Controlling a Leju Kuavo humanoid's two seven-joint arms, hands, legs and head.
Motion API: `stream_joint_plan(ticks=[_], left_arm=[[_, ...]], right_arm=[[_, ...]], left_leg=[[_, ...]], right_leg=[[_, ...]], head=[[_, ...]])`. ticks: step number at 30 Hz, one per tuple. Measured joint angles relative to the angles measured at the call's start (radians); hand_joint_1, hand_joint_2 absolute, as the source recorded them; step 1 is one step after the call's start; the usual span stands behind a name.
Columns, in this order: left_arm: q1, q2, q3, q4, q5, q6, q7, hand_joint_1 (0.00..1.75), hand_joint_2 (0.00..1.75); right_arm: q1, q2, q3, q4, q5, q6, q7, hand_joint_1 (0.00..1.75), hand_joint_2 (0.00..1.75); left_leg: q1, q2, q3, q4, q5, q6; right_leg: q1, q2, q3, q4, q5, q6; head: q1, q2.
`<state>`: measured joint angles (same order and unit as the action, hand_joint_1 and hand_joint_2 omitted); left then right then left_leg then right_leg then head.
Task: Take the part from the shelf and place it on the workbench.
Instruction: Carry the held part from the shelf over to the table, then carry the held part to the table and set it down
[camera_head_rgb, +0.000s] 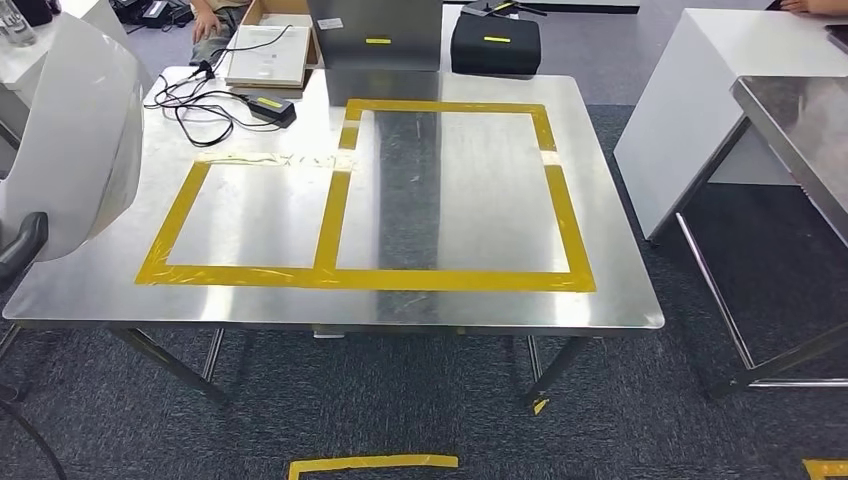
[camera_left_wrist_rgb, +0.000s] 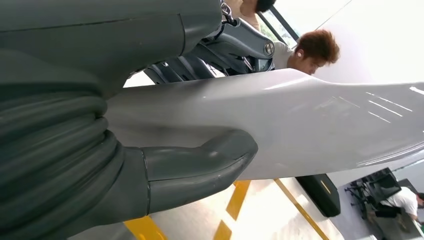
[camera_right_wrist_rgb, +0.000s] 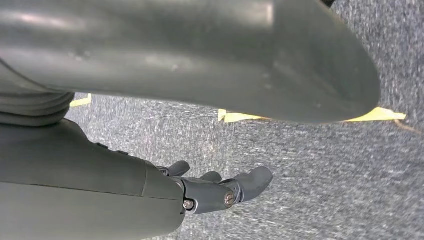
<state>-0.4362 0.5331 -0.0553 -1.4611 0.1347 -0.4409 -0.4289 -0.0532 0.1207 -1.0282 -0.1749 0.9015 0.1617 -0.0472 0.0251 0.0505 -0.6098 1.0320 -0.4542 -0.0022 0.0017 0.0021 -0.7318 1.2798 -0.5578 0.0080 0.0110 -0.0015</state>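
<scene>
Part (camera_left_wrist_rgb: 300, 125) gripped by left hand (camera_left_wrist_rgb: 150, 165) beside workbench (camera_head_rgb: 620, 300); right hand (camera_right_wrist_rgb: 220, 187) slack, holding nothing.

The part (camera_head_rgb: 70, 140) hangs over the workbench's (camera_head_rgb: 620, 300) left edge, with the left hand (camera_left_wrist_rgb: 150, 165) holding it. A taped outline (camera_head_rgb: 360, 275) sits mid-bench. Cables and an adapter (camera_head_rgb: 270, 106) lie at the back left, a board (camera_head_rgb: 268, 55) behind them. A bag (camera_head_rgb: 495, 45) sits on the workbench at its far edge. Another table (camera_head_rgb: 800, 110) is off to the right.

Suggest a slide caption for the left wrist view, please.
Left hand grips the white curved part above the taped workbench.
</scene>
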Motion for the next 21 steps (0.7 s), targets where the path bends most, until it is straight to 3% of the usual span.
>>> stream_joint_plan(ticks=[2,4,5,7,9,11,13,14,15,18,19,21], left_arm=[[0.000,-0.003,-0.001,0.002,0.000,0.001,-0.001,1.75,1.75],[-0.002,-0.004,-0.003,0.003,0.000,0.002,-0.003,1.75,1.75],[-0.004,-0.005,-0.003,0.003,0.000,0.003,-0.003,1.75,1.75],[-0.005,-0.006,-0.004,0.004,0.000,0.004,-0.004,1.75,1.75],[-0.005,-0.006,-0.004,0.004,0.000,0.005,-0.005,1.75,1.75],[-0.004,-0.004,-0.004,0.007,0.000,0.007,-0.006,1.75,1.75],[-0.001,-0.002,-0.004,0.013,-0.010,0.011,-0.006,1.75,1.75],[0.000,-0.002,-0.004,0.017,-0.019,0.014,-0.005,1.75,1.75],[0.000,-0.002,-0.004,0.022,-0.030,0.017,-0.003,1.75,1.75],[-0.017,-0.002,-0.006,0.049,-0.065,0.026,0.002,1.75,1.75],[-0.030,-0.003,-0.009,0.067,-0.092,0.040,0.002,1.75,1.75],[-0.067,-0.005,-0.023,0.126,-0.203,0.115,-0.005,1.75,1.75]], right_arm=[[0.000,0.000,0.000,0.000,0.001,0.000,0.000,0.00,0.00],[-0.003,0.000,0.000,0.000,0.002,0.000,-0.001,0.00,0.00],[-0.003,0.000,0.000,0.000,0.002,0.001,-0.001,0.00,0.00],[-0.002,0.000,0.000,0.000,0.002,0.001,-0.001,0.00,0.00],[-0.002,0.000,0.000,0.000,0.003,0.001,-0.001,0.00,0.00],[-0.003,0.000,-0.001,0.000,0.005,0.000,-0.001,0.00,0.00],[-0.003,0.000,-0.001,0.000,0.006,-0.002,-0.001,0.00,0.00],[-0.003,0.000,-0.001,0.000,0.005,-0.003,-0.001,0.00,0.00],[-0.002,0.000,-0.001,0.000,0.003,-0.005,-0.001,0.00,0.00],[-0.002,0.002,-0.004,0.000,-0.004,-0.005,-0.001,0.00,0.00],[-0.003,0.002,-0.005,0.000,-0.004,-0.005,-0.001,0.00,0.00],[-0.004,0.002,-0.008,0.000,-0.004,-0.005,-0.001,0.00,0.00]], left_leg=[[-0.001,0.017,0.011,0.001,-0.008,-0.007],[-0.006,0.033,0.021,0.001,-0.017,-0.018],[-0.008,0.041,0.025,-0.001,-0.020,-0.025],[-0.007,0.053,0.032,-0.004,-0.024,-0.036],[-0.004,0.019,0.023,0.028,-0.050,-0.046],[-0.003,-0.031,-0.024,0.135,-0.110,-0.050],[-0.003,-0.046,-0.084,0.250,-0.151,-0.050],[-0.003,-0.047,-0.097,0.269,-0.146,-0.048],[-0.004,-0.047,-0.091,0.247,-0.121,-0.046],[-0.006,-0.052,-0.015,0.069,-0.030,-0.036],[-0.008,-0.054,0.003,0.030,-0.019,-0.032],[-0.009,-0.058,0.012,0.006,-0.018,-0.029]], right_leg=[[0.002,-0.036,0.061,-0.138,0.069,-0.004],[0.007,-0.065,0.103,-0.231,0.099,-0.014],[0.010,-0.065,0.106,-0.243,0.097,-0.019],[0.007,-0.042,0.109,-0.247,0.099,-0.031],[0.002,-0.022,0.118,-0.254,0.104,-0.043],[0.000,-0.004,0.122,-0.256,0.106,-0.052],[0.003,0.014,0.122,-0.254,0.105,-0.055],[0.004,0.022,0.122,-0.252,0.103,-0.056],[0.004,0.030,0.122,-0.249,0.102,-0.056],[0.005,0.046,0.122,-0.240,0.093,-0.047],[0.006,0.049,0.121,-0.238,0.092,-0.042],[0.011,0.050,0.117,-0.236,0.091,-0.044]], head=[[0.000,0.000],[-0.001,0.000],[-0.001,0.000],[-0.001,0.000],[-0.002,0.000],[-0.003,0.000],[-0.003,0.000],[-0.003,0.000],[-0.003,0.000],[-0.003,0.000],[-0.003,0.000],[-0.002,0.000]])
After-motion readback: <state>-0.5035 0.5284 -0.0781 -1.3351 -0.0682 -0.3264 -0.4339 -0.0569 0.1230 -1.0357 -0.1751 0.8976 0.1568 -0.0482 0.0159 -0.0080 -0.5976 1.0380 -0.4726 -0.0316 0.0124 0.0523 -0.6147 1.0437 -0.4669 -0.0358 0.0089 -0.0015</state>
